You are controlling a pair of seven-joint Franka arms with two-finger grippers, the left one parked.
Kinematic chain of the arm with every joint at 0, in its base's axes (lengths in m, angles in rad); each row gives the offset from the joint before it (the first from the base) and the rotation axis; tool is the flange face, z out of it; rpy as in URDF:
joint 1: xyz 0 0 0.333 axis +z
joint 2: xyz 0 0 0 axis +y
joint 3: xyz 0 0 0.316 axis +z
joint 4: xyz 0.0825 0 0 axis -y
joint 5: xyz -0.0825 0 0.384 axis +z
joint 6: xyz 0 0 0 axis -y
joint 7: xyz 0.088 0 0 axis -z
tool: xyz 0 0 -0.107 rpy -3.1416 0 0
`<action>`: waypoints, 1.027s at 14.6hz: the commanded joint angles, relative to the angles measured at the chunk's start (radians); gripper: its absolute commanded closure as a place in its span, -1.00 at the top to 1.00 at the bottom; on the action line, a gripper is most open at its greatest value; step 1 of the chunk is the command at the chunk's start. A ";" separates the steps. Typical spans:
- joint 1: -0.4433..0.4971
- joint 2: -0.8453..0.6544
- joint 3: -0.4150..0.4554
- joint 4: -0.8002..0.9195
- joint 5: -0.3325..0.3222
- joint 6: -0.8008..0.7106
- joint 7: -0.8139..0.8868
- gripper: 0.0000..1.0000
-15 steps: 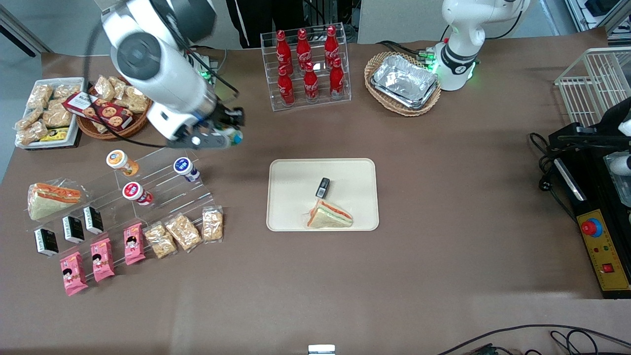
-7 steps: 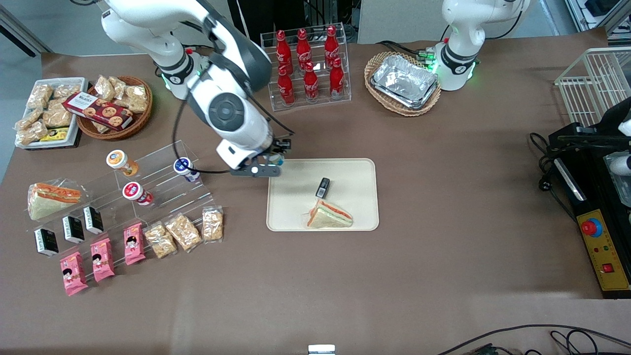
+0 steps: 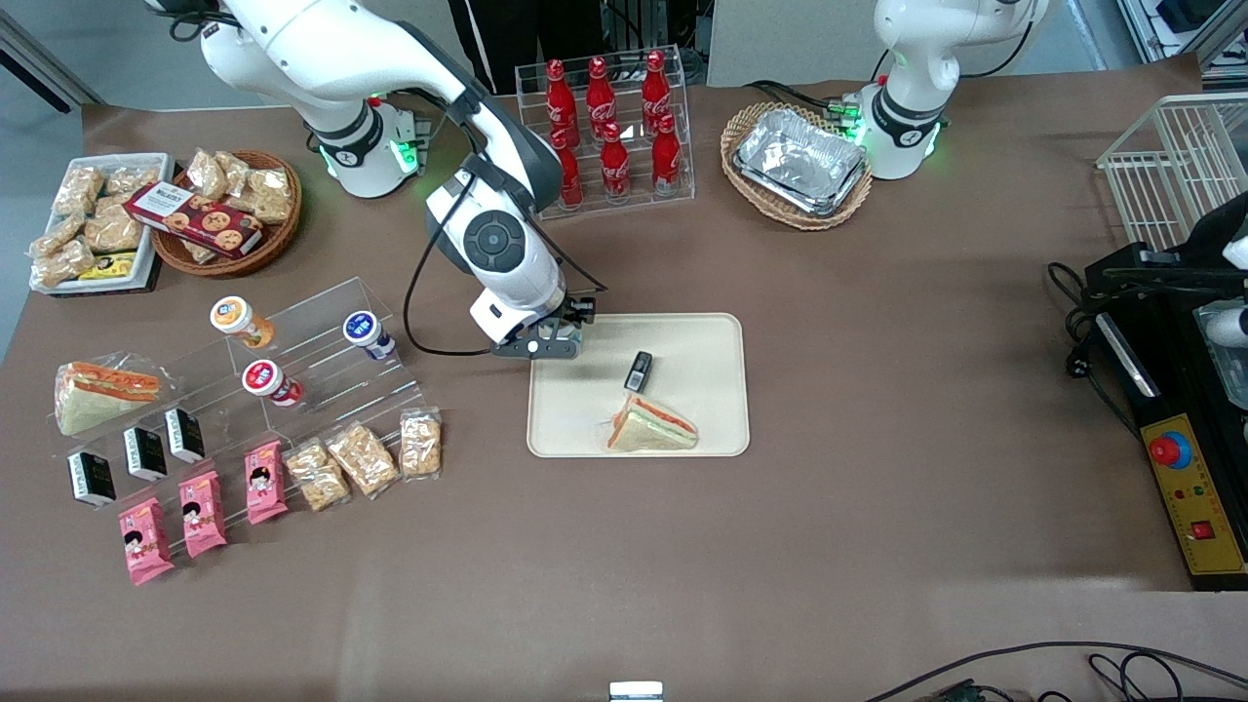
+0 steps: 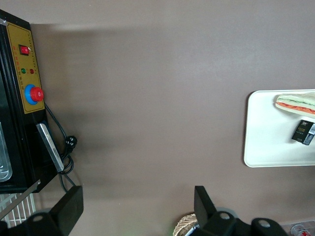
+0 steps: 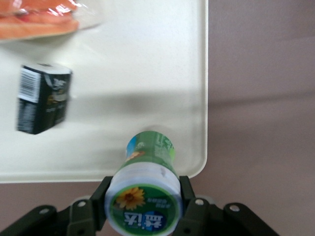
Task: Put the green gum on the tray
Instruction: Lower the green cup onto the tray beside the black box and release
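Observation:
My right gripper [image 5: 142,197] is shut on the green gum [image 5: 148,156], a green canister whose white lid carries a green-and-yellow flower label. Its black fingers [image 5: 101,196] press on both sides of the lid. The canister hangs above the rounded corner of the cream tray [image 5: 123,64], close to the rim. In the front view the gripper [image 3: 546,343] hovers over the tray [image 3: 702,341] corner that is farthest from the camera and toward the working arm's end of the table. There the hand hides the gum.
A wrapped sandwich [image 3: 651,426] and a small black box [image 3: 639,370] lie on the tray. A clear stepped stand [image 3: 322,370] holds orange [image 3: 239,320], red [image 3: 268,380] and blue [image 3: 367,332] canisters. A cola bottle rack [image 3: 606,127] and a basket of foil trays [image 3: 798,164] stand farther back.
The right arm has swung from above the stepped stand toward the parked arm's end, carrying the gum, and has come down to the tray's corner.

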 commanded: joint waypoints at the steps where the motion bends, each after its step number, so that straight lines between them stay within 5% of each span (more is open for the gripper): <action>1: 0.000 0.038 0.001 -0.068 -0.030 0.140 0.022 -0.60; 8: -0.001 0.085 -0.001 -0.068 -0.030 0.185 0.020 -0.56; 10: -0.001 0.085 -0.001 -0.066 -0.030 0.183 0.022 -0.17; 11: -0.003 0.085 -0.001 -0.066 -0.030 0.181 0.033 0.81; 12: -0.006 0.084 -0.002 -0.065 -0.030 0.180 0.040 1.00; 15: -0.015 0.047 -0.004 -0.062 -0.030 0.151 0.033 1.00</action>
